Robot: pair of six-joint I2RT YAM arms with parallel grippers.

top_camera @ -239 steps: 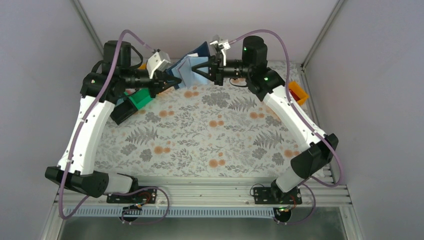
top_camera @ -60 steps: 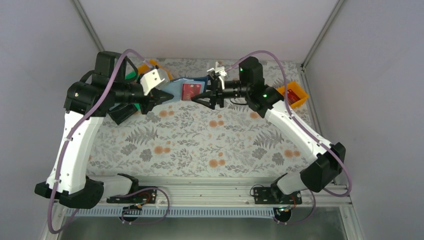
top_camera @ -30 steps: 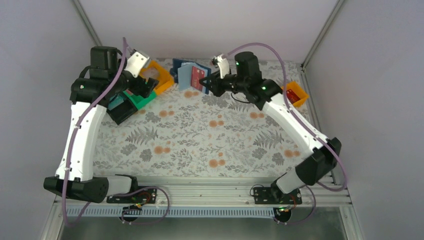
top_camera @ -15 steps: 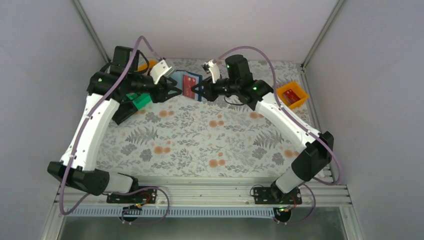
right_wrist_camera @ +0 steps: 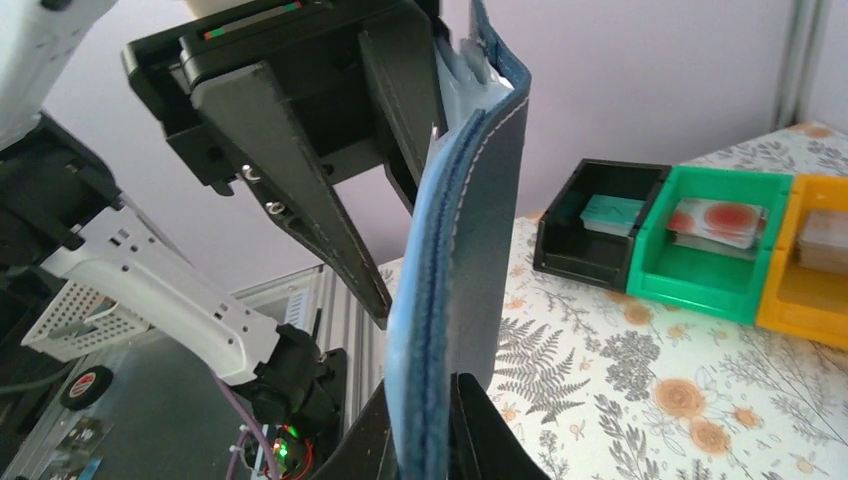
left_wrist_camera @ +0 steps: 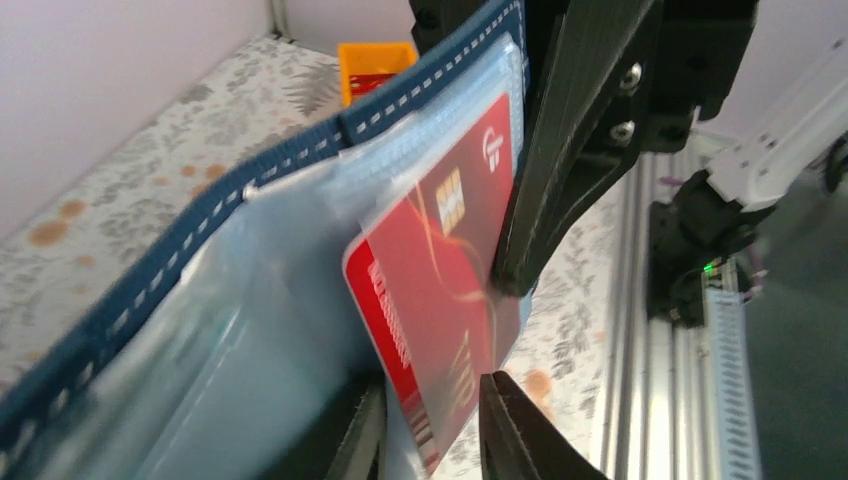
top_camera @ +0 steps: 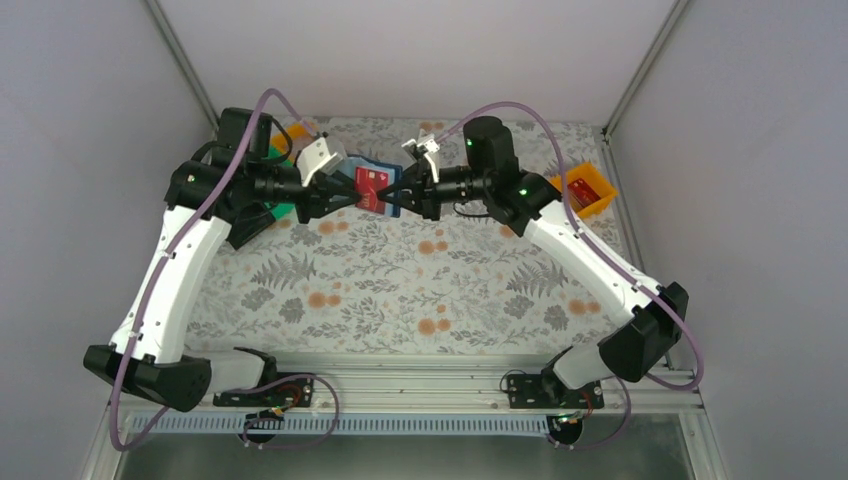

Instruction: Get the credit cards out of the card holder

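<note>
The card holder, navy with pale blue inner pockets, hangs open in the air over the table's far middle. My right gripper is shut on its folded edge from the right. A red credit card sticks out of a clear pocket. My left gripper comes in from the left. Its jaws have narrowed onto the card's lower corner, one finger on the card's face, the other against the pocket sheet behind it.
Black bin, green bin and orange bin stand in a row at the far left, each holding a card. The one in the green bin is pale with reddish blotches. Another orange bin with a card sits far right.
My left arm swung back from the bins to the holder, and its jaws narrowed onto the red card. The right arm lowered the holder slightly toward the middle.
</note>
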